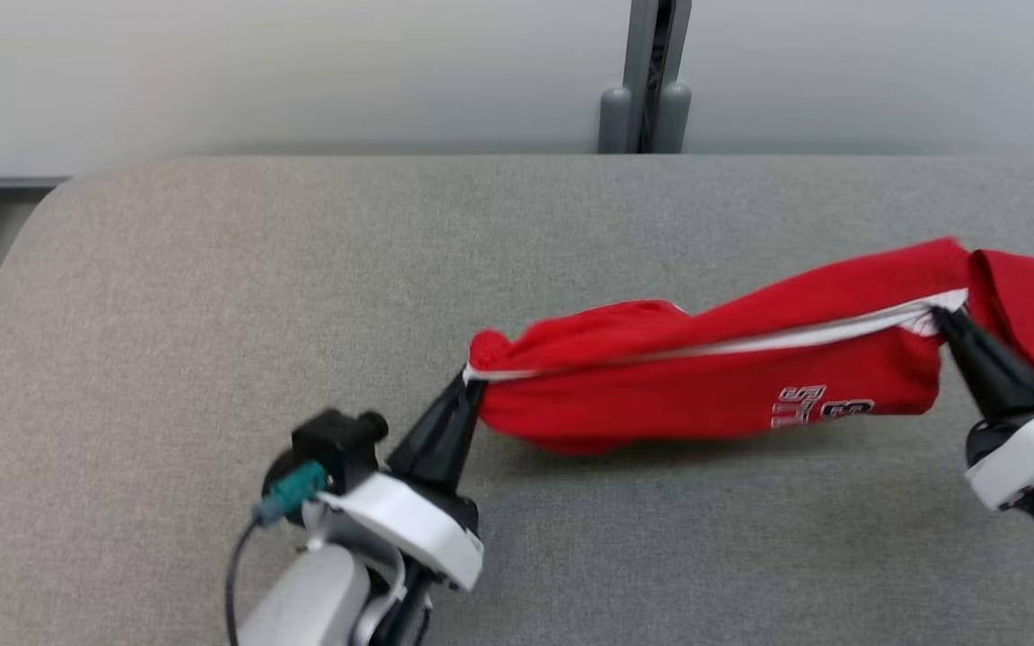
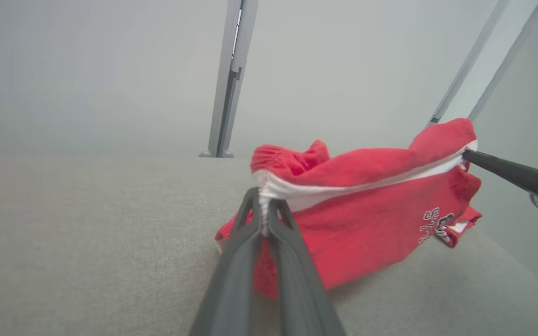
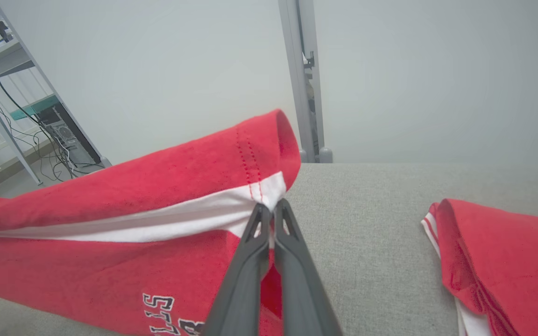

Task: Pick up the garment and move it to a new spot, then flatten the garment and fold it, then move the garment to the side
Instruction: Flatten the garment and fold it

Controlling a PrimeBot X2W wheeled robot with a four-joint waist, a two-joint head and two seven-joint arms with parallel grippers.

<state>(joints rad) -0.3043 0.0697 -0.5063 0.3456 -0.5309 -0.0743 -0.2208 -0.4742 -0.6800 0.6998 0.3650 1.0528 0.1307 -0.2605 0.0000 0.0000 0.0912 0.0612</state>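
Pinching garment (image 1: 705, 386) by its white band (image 1: 804, 336) with left gripper (image 1: 469, 381), fingers closed tight. Same at the other end with right gripper (image 1: 937, 314), likewise clamped on the band. Strung between both tips, sagging toward table (image 1: 212, 314) below; hard to say whether touching it. Lying flat just right of right gripper: more red cloth (image 3: 507, 252).

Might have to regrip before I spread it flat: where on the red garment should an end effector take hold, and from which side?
Grip the white band edging the garment, at its two ends, coming from the robot's side and pointing toward the wall. The left end effector and right end effector are shut there; the stitched band runs taut, cloth hanging below.
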